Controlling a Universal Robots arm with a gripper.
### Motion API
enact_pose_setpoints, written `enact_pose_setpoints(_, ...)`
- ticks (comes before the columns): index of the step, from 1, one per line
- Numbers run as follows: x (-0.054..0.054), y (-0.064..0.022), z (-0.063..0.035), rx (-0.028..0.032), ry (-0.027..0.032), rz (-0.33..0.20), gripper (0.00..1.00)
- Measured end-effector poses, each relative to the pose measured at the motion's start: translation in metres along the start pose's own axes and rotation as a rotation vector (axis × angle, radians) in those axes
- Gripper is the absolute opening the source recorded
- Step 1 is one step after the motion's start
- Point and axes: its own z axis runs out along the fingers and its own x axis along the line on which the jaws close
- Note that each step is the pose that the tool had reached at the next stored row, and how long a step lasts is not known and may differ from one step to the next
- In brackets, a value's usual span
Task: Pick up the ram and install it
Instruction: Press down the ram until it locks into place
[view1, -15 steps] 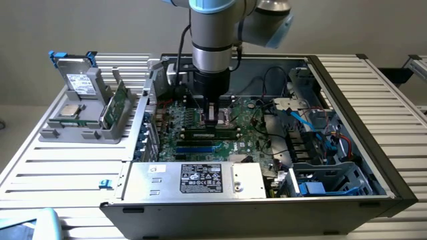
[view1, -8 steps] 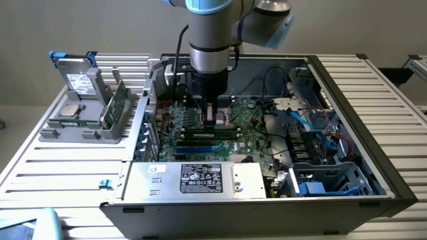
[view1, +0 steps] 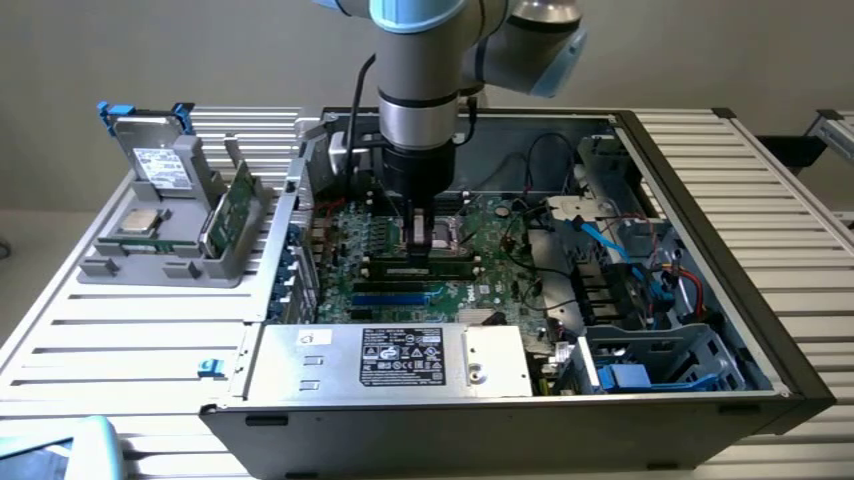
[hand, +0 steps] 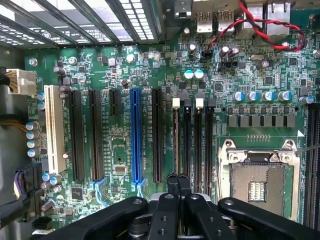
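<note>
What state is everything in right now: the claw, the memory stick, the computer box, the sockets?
gripper: shut, down inside the case, tips at the ram.
ram: on edge in a memory slot; whether fully seated, cannot tell.
computer case: open, side panel off.
processor socket: empty.
blue expansion slot: empty.
green card: upright in the grey holder outside the case.

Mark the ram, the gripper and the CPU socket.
ram (view1: 454, 266): exterior view, on its long upper edge.
gripper (hand: 178, 181): wrist view, midway between its shut fingertips.
CPU socket (hand: 260, 186): wrist view, on its bare contact field.
</note>
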Motion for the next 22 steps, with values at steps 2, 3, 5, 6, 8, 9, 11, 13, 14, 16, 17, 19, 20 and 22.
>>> enact_pose_setpoints(2,0.0,0.0005,0.0007,0.0003,0.0,0.0,0.11)
enact_pose_setpoints(3,0.0,0.0006,0.0009,0.0005,-0.0001,0.0,0.11)
enact_pose_setpoints(5,0.0,0.0008,0.0014,0.0009,-0.0003,0.0,0.11)
enact_pose_setpoints(6,0.0,0.0009,0.0016,0.0012,-0.0003,0.0,0.11)
enact_pose_setpoints(8,0.0,0.001,0.0017,0.0013,-0.0002,0.0,0.11)
enact_pose_setpoints(9,0.0,0.0009,0.0017,0.0014,-0.0002,0.0,0.11)
enact_pose_setpoints(11,0.0,0.001,0.0017,0.0016,-0.0003,0.0,0.11)
enact_pose_setpoints(13,0.0,0.0008,-0.0013,0.0026,-0.0022,0.0,0.11)
enact_pose_setpoints(14,0.0,0.0008,-0.0042,0.0019,-0.001,0.0,0.11)
enact_pose_setpoints(16,0.001,-0.0001,-0.0089,0.0017,-0.0006,0.0,0.11)
enact_pose_setpoints(17,0.001,-0.0014,-0.0107,0.0017,-0.0004,0.0,0.11)
enact_pose_setpoints(19,0.001,-0.0044,-0.0132,0.0016,-0.0004,0.0,0.11)
enact_pose_setpoints(20,0.001,-0.0057,-0.0137,0.0017,-0.0005,0.0,0.11)
enact_pose_setpoints(22,0.001,-0.0076,-0.0142,0.0015,-0.0002,0.0,0.11)
